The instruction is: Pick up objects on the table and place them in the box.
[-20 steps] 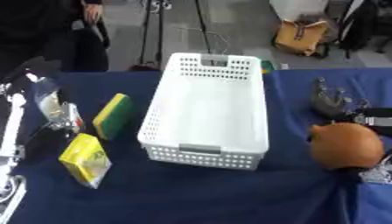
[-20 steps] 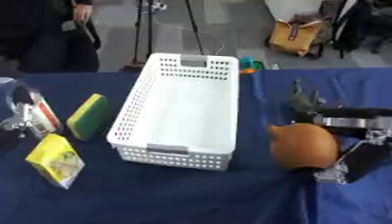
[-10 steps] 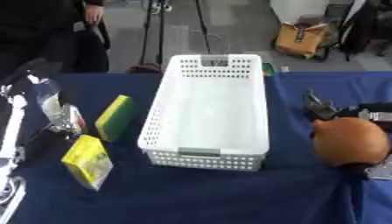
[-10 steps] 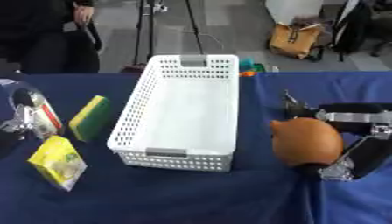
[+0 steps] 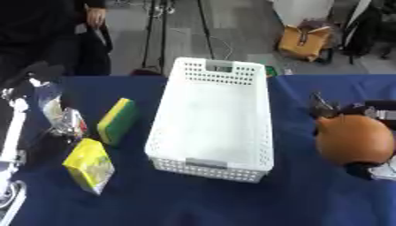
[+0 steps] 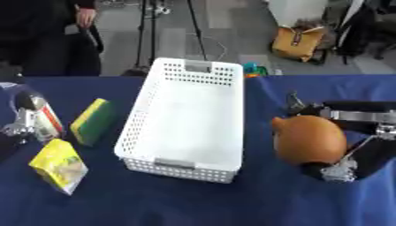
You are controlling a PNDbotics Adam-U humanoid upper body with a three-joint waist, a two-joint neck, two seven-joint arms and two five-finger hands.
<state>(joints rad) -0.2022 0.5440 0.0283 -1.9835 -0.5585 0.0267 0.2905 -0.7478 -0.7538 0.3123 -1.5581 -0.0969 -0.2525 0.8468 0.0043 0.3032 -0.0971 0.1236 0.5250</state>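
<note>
Beside the perforated plastic box (image 6: 185, 128), right hand (image 6: 340, 165) holds smooth round brown onion (image 6: 309, 139).

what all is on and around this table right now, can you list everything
white perforated plastic basket: one, white, centre of the table, empty
yellow and green sponge: one, left of the basket, lying on the cloth
yellow box-shaped packet: one, yellow, near left, in front of the sponge
clear plastic bottle: one, with red and silvery parts, far left beside the sponge
orange-brown round onion: one, right of the basket
blue tablecloth: one, dark blue, covers the table
tan bag: one, on the floor beyond the table
right hand: black, at the onion; its fingers are mostly hidden
left arm: white and black, left edge
</note>
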